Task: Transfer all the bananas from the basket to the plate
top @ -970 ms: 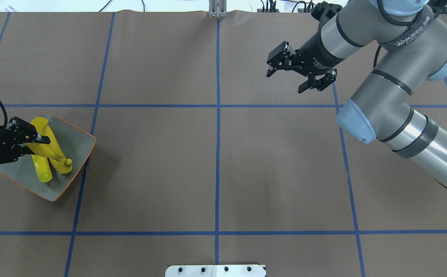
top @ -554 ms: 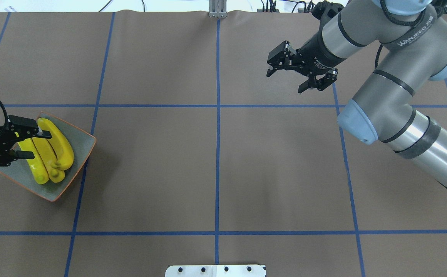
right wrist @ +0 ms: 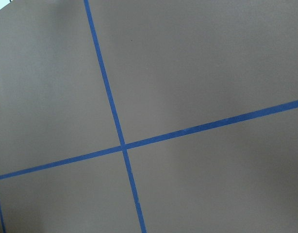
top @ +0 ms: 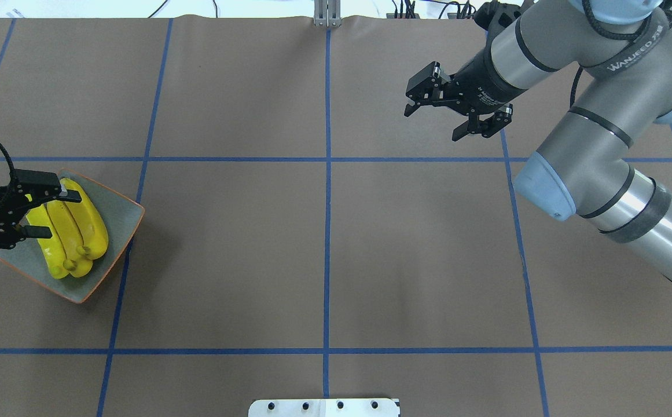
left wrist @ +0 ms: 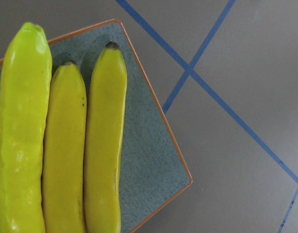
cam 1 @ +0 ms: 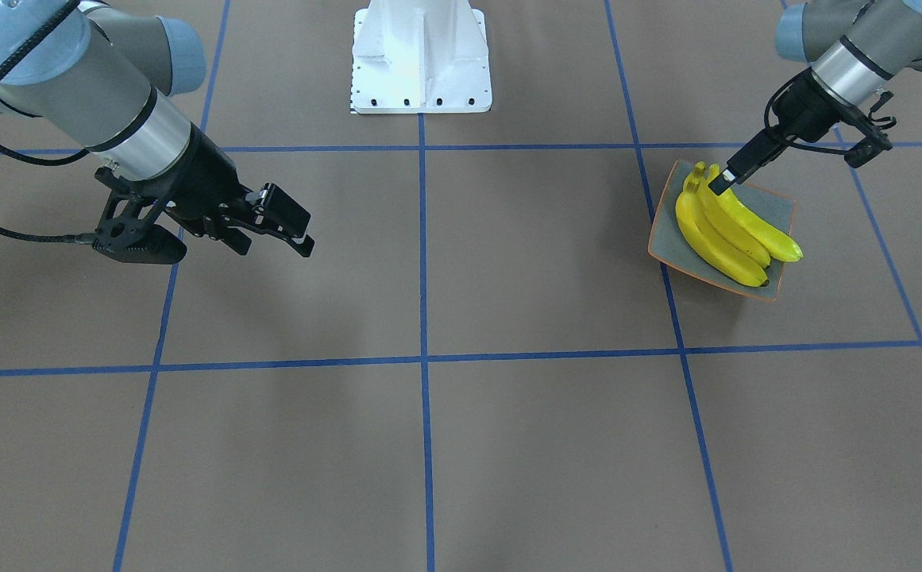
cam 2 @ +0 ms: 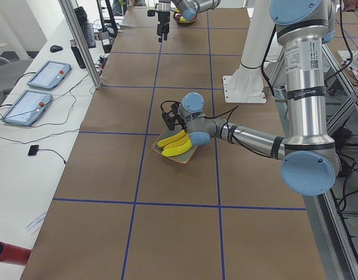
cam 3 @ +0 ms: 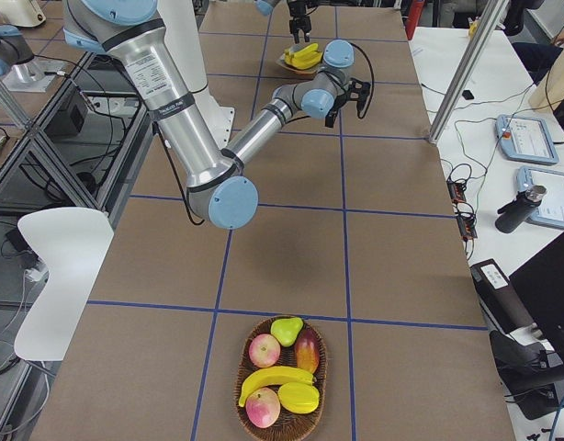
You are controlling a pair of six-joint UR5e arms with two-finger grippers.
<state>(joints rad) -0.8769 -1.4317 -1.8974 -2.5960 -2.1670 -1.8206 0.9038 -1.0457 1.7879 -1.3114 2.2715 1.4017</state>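
Currently 3 bananas (top: 75, 240) lie side by side on the plate (top: 122, 220), which sits on the robot's left side of the counter (top: 226, 260). The left end effector (top: 61, 215) hangs over them with its fingers spread wide and nothing between them. The right end effector (top: 433, 123) is well apart, over bare counter, also wide and holding nothing. At the far right end of the counter, 1 banana (cam 3: 273, 376) lies in the basket (cam 3: 239, 390) among other fruit

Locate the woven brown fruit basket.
In the exterior right view, the woven brown fruit basket sits at the near end of the table, on the robot's right side.
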